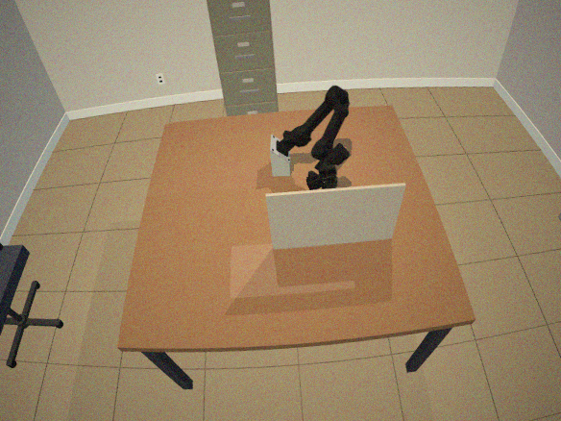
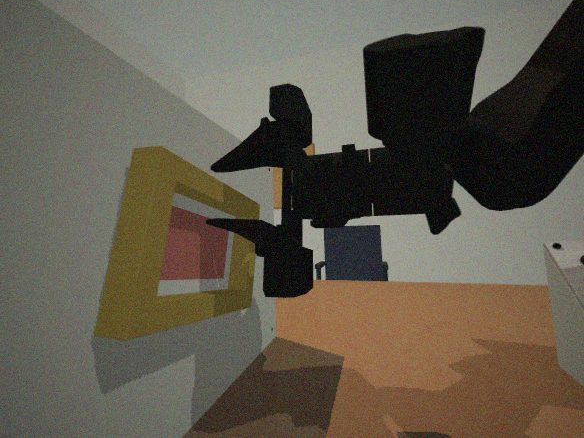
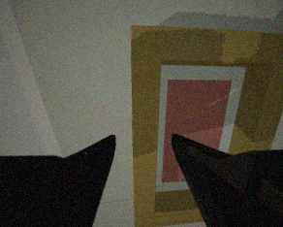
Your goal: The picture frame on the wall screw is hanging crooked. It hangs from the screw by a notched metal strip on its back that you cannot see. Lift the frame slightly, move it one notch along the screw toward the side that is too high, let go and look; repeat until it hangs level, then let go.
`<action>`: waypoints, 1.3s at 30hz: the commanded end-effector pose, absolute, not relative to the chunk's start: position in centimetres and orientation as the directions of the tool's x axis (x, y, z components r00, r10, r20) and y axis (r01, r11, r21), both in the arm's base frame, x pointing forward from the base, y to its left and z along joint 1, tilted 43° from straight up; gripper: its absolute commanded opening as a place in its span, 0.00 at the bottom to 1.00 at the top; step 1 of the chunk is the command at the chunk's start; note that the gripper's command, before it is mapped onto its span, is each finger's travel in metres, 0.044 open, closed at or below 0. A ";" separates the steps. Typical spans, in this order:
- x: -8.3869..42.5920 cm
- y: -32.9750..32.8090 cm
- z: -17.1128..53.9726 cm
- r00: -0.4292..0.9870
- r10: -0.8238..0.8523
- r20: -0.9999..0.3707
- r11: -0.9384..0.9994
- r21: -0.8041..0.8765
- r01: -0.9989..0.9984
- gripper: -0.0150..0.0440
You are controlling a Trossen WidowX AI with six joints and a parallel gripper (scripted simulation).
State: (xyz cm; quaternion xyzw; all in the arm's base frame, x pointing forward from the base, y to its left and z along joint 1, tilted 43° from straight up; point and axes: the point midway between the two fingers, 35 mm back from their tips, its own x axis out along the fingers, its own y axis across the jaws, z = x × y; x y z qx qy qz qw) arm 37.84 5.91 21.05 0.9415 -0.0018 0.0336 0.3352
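Observation:
The yellow picture frame (image 2: 137, 220) (image 3: 144, 97) with a red picture hangs on the upright white panel (image 1: 336, 218). In the top view the panel hides the frame. My gripper (image 2: 210, 195) (image 3: 143, 139) is open, with nothing between its fingers. It stands out in front of the frame near the top rail. In the wrist view one fingertip shows against the wall beside the frame's outer edge, the other over the picture. The screw and notched strip are hidden. From these slanted views I cannot tell how far the frame tilts.
The panel stands on the wooden table (image 1: 192, 260). A white box-like block (image 1: 280, 163) (image 2: 570, 290) is beside the arm. A filing cabinet (image 1: 245, 58) stands behind the table. A dark blue chair (image 2: 352, 252) shows beyond the table. Shadows fall below the frame.

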 end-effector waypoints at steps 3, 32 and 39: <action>37.9 6.0 21.3 0.997 0.020 0.070 -0.779 0.626 -0.028 0.69; 37.9 5.8 21.3 0.997 0.020 0.070 -0.779 0.626 -0.028 0.25; 37.9 5.6 21.3 0.997 0.020 0.070 -0.779 0.626 -0.028 0.25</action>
